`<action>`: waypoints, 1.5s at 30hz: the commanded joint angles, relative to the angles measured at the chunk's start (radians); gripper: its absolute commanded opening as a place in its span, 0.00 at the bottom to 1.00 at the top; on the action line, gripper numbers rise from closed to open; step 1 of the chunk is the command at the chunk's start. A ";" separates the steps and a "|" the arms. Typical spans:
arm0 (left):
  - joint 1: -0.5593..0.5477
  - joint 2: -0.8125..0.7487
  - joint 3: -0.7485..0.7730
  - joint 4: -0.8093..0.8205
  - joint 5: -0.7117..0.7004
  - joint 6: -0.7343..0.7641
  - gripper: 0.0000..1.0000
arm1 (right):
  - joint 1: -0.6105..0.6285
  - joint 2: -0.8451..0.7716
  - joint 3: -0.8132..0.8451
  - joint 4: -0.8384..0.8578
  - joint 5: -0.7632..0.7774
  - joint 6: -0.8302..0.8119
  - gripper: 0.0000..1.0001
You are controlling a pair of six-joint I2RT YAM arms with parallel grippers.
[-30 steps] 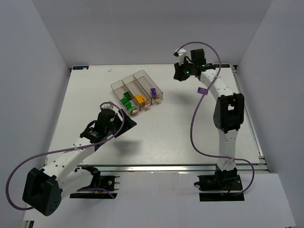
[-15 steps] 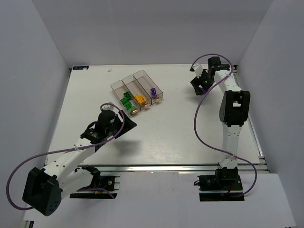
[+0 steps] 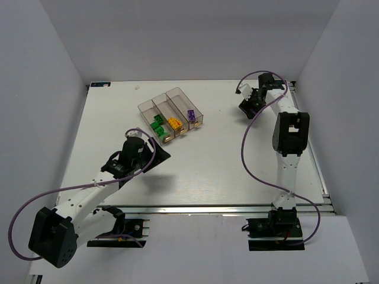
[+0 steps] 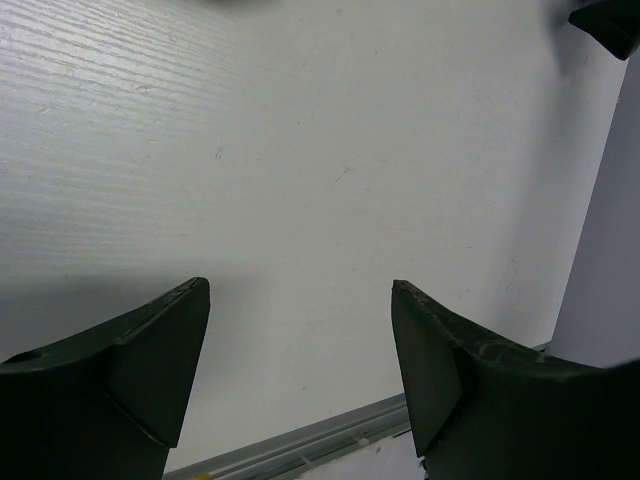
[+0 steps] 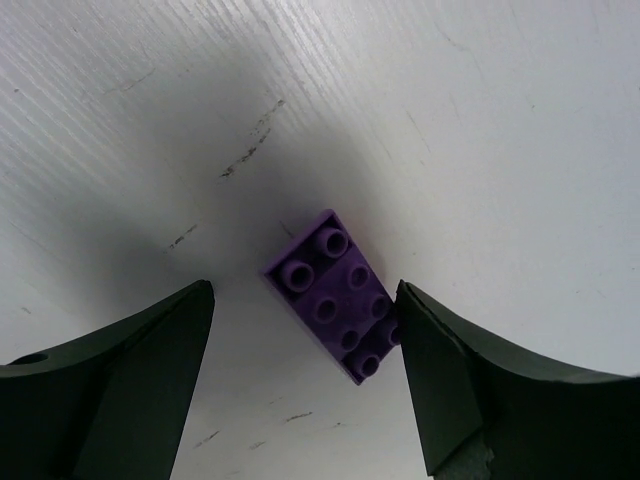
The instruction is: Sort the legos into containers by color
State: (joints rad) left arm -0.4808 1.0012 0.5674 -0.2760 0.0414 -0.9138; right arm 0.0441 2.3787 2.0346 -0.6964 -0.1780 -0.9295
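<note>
A purple lego (image 5: 333,293) lies flat on the white table, studs up, between the fingers of my right gripper (image 5: 302,288). The jaws stand open around it and the brick sits close to the right finger (image 5: 450,370). From above, the right gripper (image 3: 248,106) is at the back right of the table and hides this brick. The three joined containers (image 3: 176,93) stand at the back centre, holding green legos (image 3: 158,126), yellow-orange legos (image 3: 174,123) and a purple lego (image 3: 191,113), one colour per bin. My left gripper (image 4: 300,290) is open over bare table, just in front of the bins.
The table's near metal edge (image 4: 330,440) shows below the left fingers. White walls enclose the table on three sides. The right arm's purple cable (image 3: 244,154) loops over the table's right half.
The right gripper swung right from near the table's back centre, opened its jaws, and now sits low around the purple brick. The left arm has not moved.
</note>
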 commanded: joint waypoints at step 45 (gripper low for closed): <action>-0.004 -0.010 0.069 -0.042 -0.026 0.015 0.83 | 0.471 -0.026 0.163 0.293 -0.243 0.469 0.06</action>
State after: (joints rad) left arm -0.4808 1.0248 0.6106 -0.2852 0.0414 -0.8989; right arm 0.4988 2.2883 2.1605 -0.5129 -0.5308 -0.4995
